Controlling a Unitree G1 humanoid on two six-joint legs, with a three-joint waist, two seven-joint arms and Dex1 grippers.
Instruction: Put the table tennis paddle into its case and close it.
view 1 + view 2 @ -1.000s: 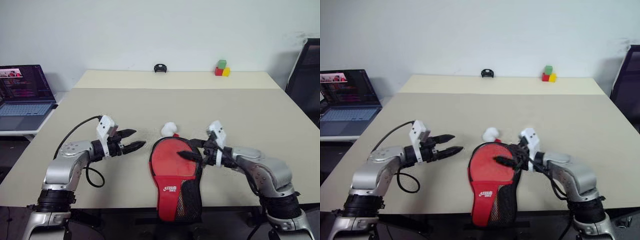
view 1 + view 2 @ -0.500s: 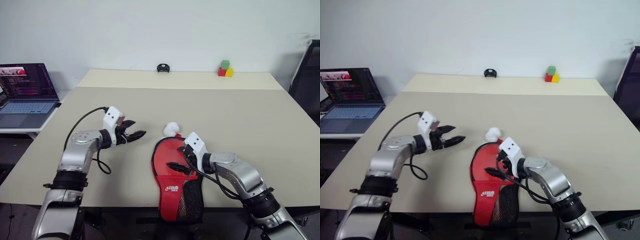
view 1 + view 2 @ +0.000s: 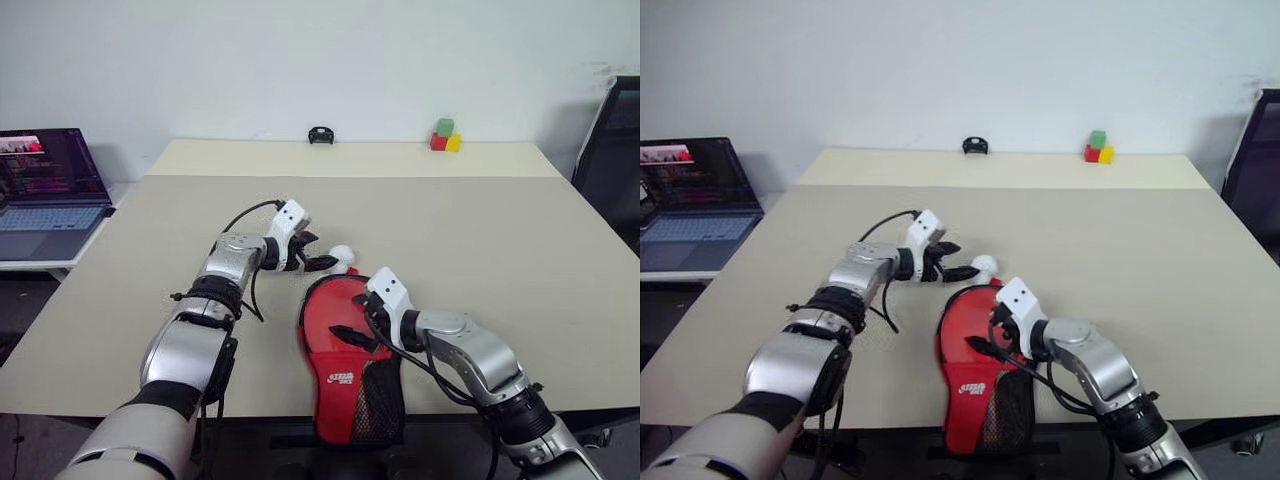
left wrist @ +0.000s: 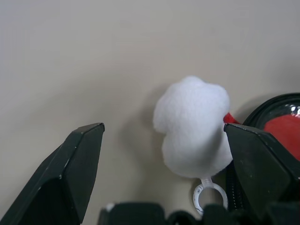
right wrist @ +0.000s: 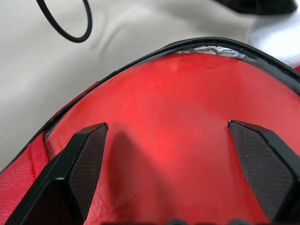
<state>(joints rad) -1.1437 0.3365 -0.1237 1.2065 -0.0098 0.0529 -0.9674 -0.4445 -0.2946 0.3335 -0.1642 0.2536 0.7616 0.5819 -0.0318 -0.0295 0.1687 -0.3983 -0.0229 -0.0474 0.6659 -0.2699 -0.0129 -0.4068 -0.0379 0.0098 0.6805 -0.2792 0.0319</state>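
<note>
Left eye view: the beige table [image 3: 480,230] is cut off at its near edge, over which the tail of the case [image 3: 360,395] hangs. The case is a soft red fabric pouch with black piping, a black mesh panel and a white logo. The table tennis paddle [image 3: 340,310] lies inside its open top; only the smooth red rubber face is seen, the handle being hidden in the pouch. The right gripper [image 3: 352,322] is held spread above that face, grasping nothing. The left gripper [image 3: 322,251] is likewise spread, its fingers flanking a fluffy white pompom [image 4: 194,126] with a small plastic ring, which sits at the case's rim.
</note>
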